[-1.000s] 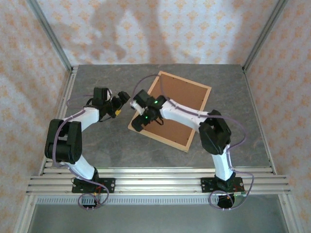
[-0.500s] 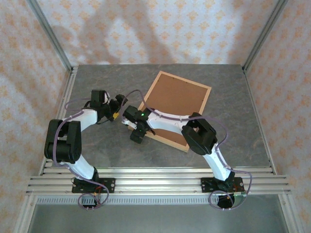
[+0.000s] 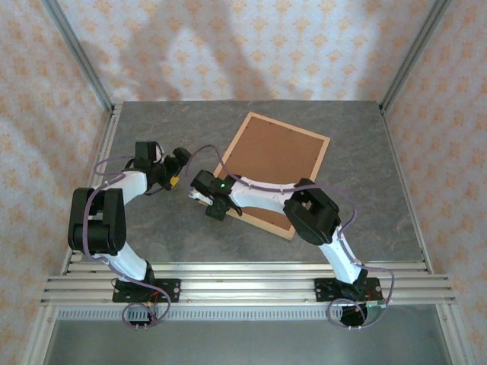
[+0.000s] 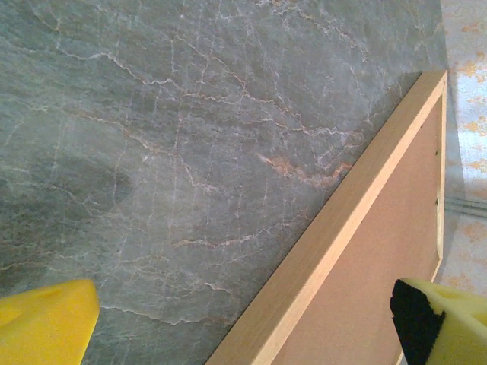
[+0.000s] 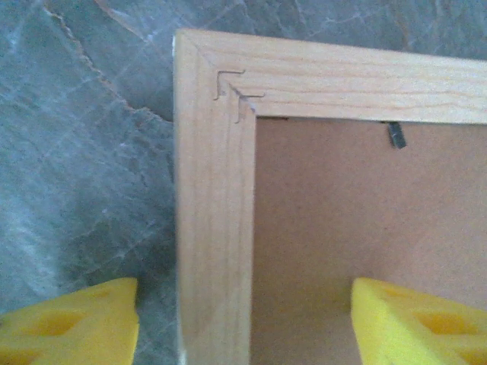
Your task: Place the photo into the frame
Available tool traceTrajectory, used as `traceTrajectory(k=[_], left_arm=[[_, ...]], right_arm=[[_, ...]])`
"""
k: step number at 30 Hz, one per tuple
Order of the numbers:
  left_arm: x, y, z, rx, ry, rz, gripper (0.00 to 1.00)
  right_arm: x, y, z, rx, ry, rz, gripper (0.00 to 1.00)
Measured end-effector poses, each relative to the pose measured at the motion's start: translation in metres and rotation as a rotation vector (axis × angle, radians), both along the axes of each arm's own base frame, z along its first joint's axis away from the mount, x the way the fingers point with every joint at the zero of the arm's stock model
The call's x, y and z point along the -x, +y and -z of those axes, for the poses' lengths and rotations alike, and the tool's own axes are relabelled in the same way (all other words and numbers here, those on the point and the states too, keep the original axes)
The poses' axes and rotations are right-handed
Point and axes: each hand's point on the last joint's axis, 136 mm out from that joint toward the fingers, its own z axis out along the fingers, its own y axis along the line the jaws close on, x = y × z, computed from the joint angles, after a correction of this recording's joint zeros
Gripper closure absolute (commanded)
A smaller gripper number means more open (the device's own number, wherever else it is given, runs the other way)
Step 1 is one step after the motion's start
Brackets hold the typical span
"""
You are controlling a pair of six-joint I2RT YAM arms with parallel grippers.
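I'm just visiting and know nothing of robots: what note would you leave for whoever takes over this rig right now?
Left claw: open, empty, hovering over the table beside the frame.
Right claw: open, straddling the frame's rail at a corner, not yet gripping.
Frame: flat on the table, back up, brown backing board in it.
Done: unclear; the photo may be hidden under the board.
Left: probably grip the frame and check.
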Motion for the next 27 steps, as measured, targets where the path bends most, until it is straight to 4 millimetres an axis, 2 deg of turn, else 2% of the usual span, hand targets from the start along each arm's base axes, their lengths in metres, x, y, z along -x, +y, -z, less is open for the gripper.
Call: traceTrajectory(k=[5, 10, 16, 27], left_arm=[[0.007, 0.000, 0.006, -0.003, 0.029, 0.006, 0.00], [0.011, -0.001, 0.006, -0.008, 0.029, 0.011, 0.00], [0.019, -0.003, 0.012, 0.002, 0.046, 0.016, 0.00], [0.037, -0.021, 0.020, 0.051, 0.082, 0.056, 0.01]], right_arm=[[-0.006, 0.003, -0.002, -0.010, -0.021, -0.006, 0.99], [-0.012, 0.005, -0.005, -0.008, -0.035, -0.011, 1.00], [-0.011, 0.005, -0.006, -0.012, 0.032, -0.013, 1.00], [-0.011, 0.006, -0.011, -0.054, 0.081, -0.008, 1.00]])
